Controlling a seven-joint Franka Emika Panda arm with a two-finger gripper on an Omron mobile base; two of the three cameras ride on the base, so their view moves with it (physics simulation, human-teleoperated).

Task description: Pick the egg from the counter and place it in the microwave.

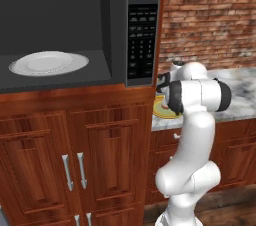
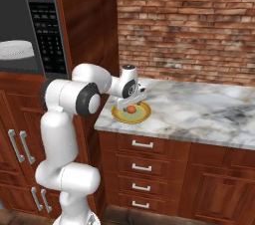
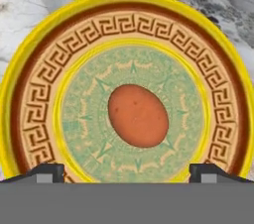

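The egg [image 3: 138, 116], a small orange-brown oval, lies in the middle of a yellow-rimmed patterned plate [image 3: 30, 94] on the marbled counter [image 2: 199, 109]. My gripper [image 3: 128, 171] hangs straight above it, open, with the two fingertips [image 3: 47, 172] spread wider than the egg and not touching it. From the right base view the gripper [image 2: 132, 100] sits just over the egg [image 2: 131, 109] at the counter's left end. The microwave [image 1: 117, 20] stands with its inside exposed, a white round plate [image 1: 48, 63] within, up and to the left of the counter.
The keypad panel [image 1: 142, 35] with its blue display faces me beside the cavity. A brick wall [image 2: 189, 25] backs the counter. Wooden cabinet doors [image 1: 100, 160] lie below the microwave and drawers [image 2: 142, 167] under the counter. My own arm [image 1: 192, 135] hides part of the patterned plate [image 1: 161, 111].
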